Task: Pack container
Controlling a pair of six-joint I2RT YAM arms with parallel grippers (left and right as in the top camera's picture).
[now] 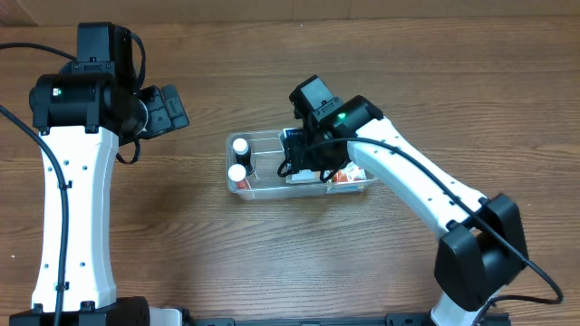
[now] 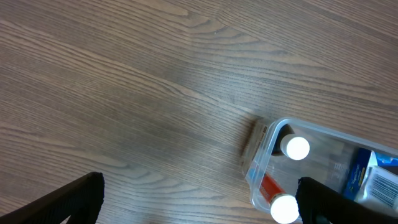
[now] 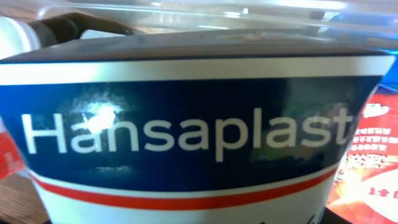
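The clear plastic container lies at the table's middle. Two white-capped bottles lie at its left end, and a red-orange box lies at its right end. My right gripper is over the container, holding a blue and white Hansaplast box that fills the right wrist view. My left gripper is open and empty, up over bare table left of the container. The bottle caps show in the left wrist view.
The wood table surrounds the container. The red-orange box sits just right of the held box. The left arm's white link stands at the table's left, the right arm's base at the lower right.
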